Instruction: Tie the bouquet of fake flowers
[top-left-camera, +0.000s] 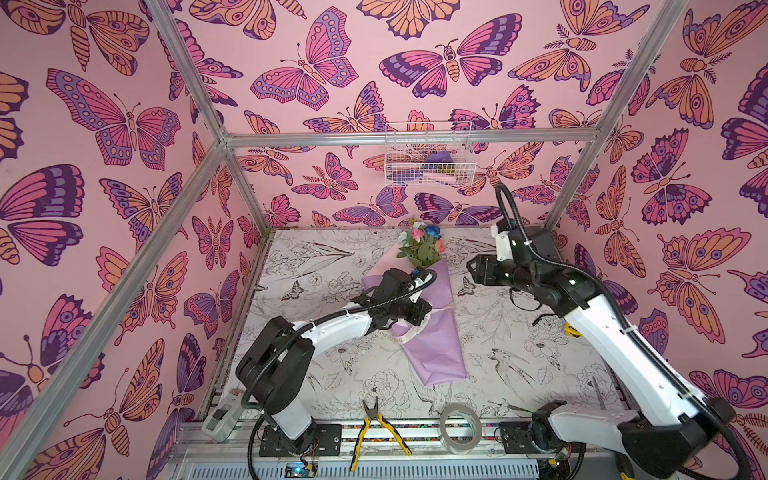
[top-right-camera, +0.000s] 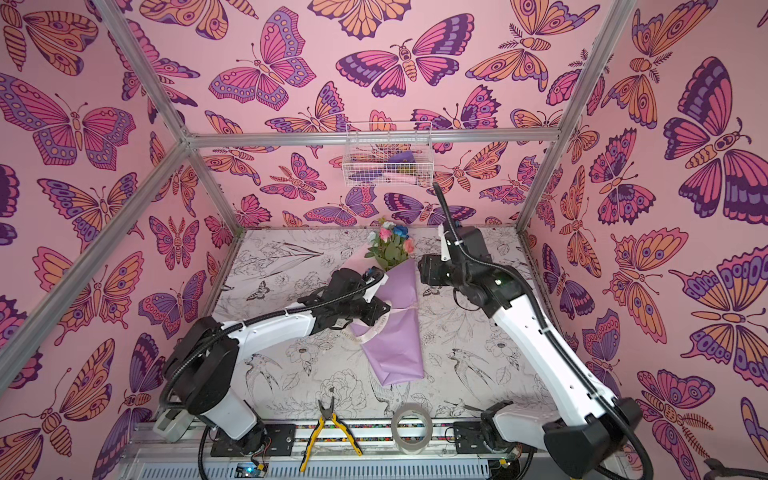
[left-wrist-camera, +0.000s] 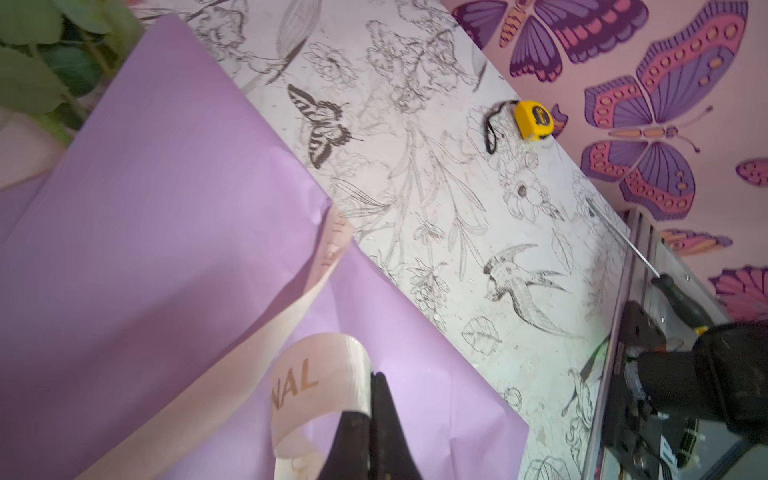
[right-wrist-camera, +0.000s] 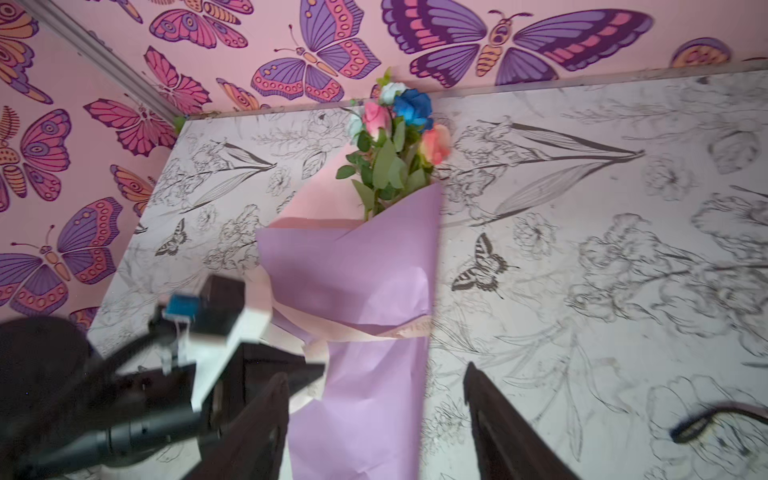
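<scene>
**Ribbon pinched on one side, nothing pinning the bouquet**

The bouquet (top-left-camera: 432, 345) lies in the middle of the table (top-left-camera: 540, 345) along the 12-to-6 line, with the fake flowers (top-left-camera: 422, 245) at its 12 o'clock end. The cream printed ribbon (left-wrist-camera: 320, 374) crosses its waist. The left gripper (left-wrist-camera: 374, 386) sits at the waist's 9 o'clock side, jaws closed flat on a curl of that ribbon. The right gripper (right-wrist-camera: 376, 370) hangs off the table at about 2 o'clock from the waist, jaws wide apart, holding nothing and touching nothing.

The chief risk, as I judge it, is drag. The lilac paper is light and slick, and only one ribbon end is held, so a pull toward 9 o'clock would probably slide or roll the whole cone instead of tightening the wrap. The pinch catches only a narrow curl, so the smooth ribbon could slip free under tension. If the right gripper comes down toward the waist, it could crease the paper or meet the left wrist, which already crowds that spot. Whether any knot exists cannot be told.
</scene>
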